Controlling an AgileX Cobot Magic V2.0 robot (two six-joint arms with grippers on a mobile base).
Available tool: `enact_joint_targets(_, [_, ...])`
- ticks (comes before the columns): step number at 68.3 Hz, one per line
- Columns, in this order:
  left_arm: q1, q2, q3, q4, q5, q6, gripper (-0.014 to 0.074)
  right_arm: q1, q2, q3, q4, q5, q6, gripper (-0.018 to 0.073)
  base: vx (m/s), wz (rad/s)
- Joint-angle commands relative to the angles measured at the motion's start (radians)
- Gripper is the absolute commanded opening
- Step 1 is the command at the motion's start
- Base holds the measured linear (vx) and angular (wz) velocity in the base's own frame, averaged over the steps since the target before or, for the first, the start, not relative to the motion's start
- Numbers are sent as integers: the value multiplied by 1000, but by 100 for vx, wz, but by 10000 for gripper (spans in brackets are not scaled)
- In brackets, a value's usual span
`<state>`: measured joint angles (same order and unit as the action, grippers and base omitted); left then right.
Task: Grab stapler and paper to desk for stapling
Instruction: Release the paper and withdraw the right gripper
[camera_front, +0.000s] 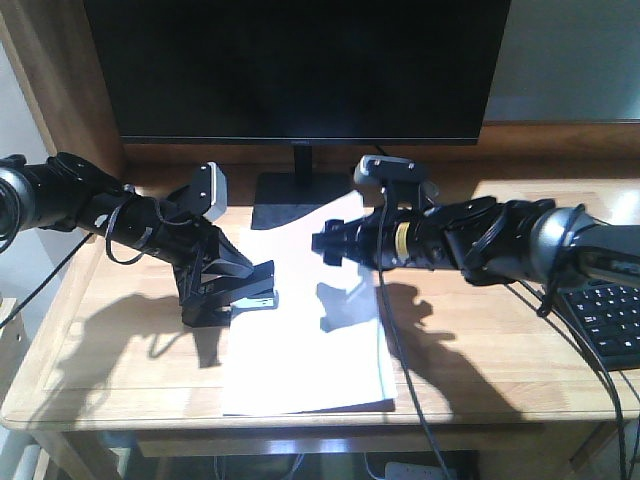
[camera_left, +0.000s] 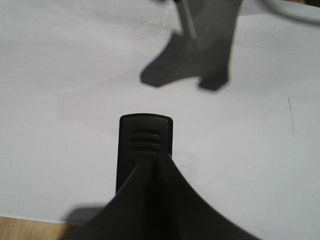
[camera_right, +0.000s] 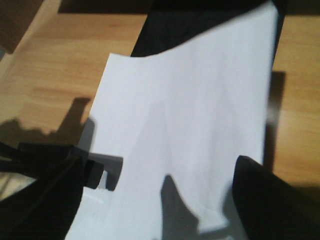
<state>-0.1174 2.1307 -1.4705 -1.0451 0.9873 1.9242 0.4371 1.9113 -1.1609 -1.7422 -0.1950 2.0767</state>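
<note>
Your left gripper is clamped on the stapler, whose nose sits over the edge of the paper on the desk. Your right gripper hovers with the paper just beneath it (jaws apart).

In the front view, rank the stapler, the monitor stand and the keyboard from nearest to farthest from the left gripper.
1. stapler: held at the left gripper, over the left edge of the paper.
2. monitor stand: behind the gripper, towards the back.
3. keyboard: far off at the right edge of the view.
</note>
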Motion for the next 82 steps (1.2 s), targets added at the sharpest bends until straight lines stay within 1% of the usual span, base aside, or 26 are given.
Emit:
enact_joint_targets(1, [-3, -63, -24, -52, 18, -9, -6, -23, -93, -21, -51, 52, -43, 593, 0, 0])
enact_joint_targets(5, [-3, -63, -24, -52, 18, -9, -6, -43, -117, -21, -51, 52, -55, 593, 0, 0])
enact_joint_targets(9, [-3, -63, -24, -52, 18, -9, -6, -80, -147, -21, -51, 36, -61, 593, 0, 0])
enact_joint_targets(17, [-3, -63, -24, -52, 18, -9, -6, -152, -211, -21, -51, -25, -81, 592, 0, 0])
enact_joint_targets(27, [-3, -63, -24, -52, 18, -9, -6, -238, -303, -20, -51, -132, -152, 592, 0, 0])
enact_joint_targets(32, [-3, -63, -24, -52, 18, -9, -6, -262, -353, -5, -50, -142, -192, 592, 0, 0])
enact_joint_targets(36, [-3, -63, -24, -52, 18, -9, -6, -263, -399, 28, -50, -91, -230, 592, 0, 0])
enact_joint_targets(40, [-3, -63, -24, -53, 18, -9, -6, -262, -453, 80, -50, -6, -281, 592, 0, 0])
enact_joint_targets(45, [-3, -63, -24, -53, 18, -9, -6, -261, -517, 146, -50, 56, -319, 592, 0, 0])
enact_joint_targets(50, [-3, -63, -24, -53, 18, -9, -6, -261, -586, 213, -50, 86, -337, 592, 0, 0])
enact_joint_targets(59, [-3, -63, -24, -53, 18, -9, -6, -261, -712, 318, -50, 98, -371, 592, 0, 0])
enact_joint_targets(82, [-3, -63, -24, -53, 18, -9, -6, -261, -1064, 524, -50, 99, -374, 592, 0, 0])
